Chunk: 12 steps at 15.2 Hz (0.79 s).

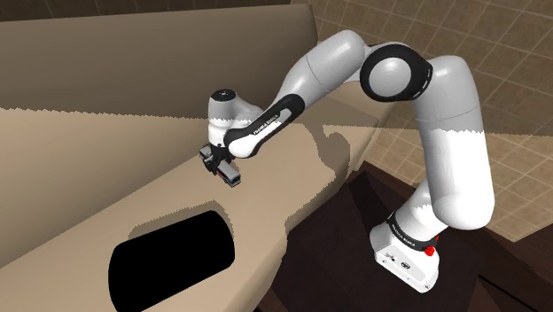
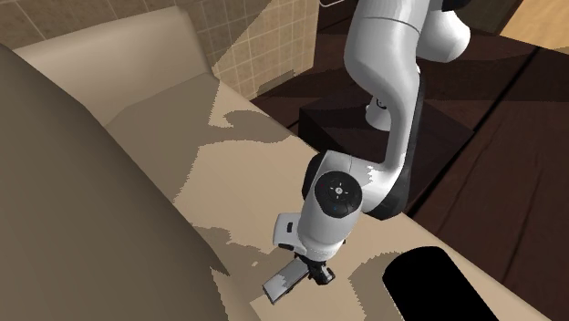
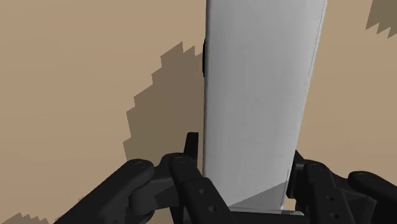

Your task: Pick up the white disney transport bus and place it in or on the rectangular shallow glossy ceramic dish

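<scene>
Clasping the white bus [image 3: 261,95] by its near end between the closed-in fingers of the hand [image 3: 245,167], apparently holding it just above the beige table [image 1: 97,213], near the black area [image 1: 173,261]. Judging the grasp made; leaving the carry to the dish and the release. Seeing no obstacle beside the black area.

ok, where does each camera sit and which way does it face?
Shoulder view: beside and behind the arm's base, looking down the tan counter; whole arm, hand.
Second exterior view: across the counter, facing the arm; forearm, hand, white bus.
Wrist view: on the hand, along its fingers at the clasped bus.
Shared: both exterior views show the black area.
</scene>
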Each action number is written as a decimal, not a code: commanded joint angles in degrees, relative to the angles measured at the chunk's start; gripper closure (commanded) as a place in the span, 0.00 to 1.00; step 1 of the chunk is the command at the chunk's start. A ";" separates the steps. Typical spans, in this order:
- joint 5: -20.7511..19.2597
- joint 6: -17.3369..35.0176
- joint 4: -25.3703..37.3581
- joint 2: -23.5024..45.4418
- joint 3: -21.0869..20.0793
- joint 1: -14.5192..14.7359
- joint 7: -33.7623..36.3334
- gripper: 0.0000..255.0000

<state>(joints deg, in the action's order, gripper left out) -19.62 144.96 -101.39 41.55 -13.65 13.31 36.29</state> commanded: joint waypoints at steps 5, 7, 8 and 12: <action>1.13 -2.68 -0.79 -3.51 -1.11 -0.85 -0.88 1.00; 1.53 -3.63 -0.96 -4.64 -1.47 -1.11 -1.18 1.00; 1.74 -4.12 -1.03 -5.20 -1.65 -1.23 -1.33 1.00; 2.57 -6.11 -1.16 -7.36 -2.34 -1.72 -1.94 1.00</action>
<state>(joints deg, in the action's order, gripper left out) -17.26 139.34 -102.53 34.74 -15.81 11.70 34.50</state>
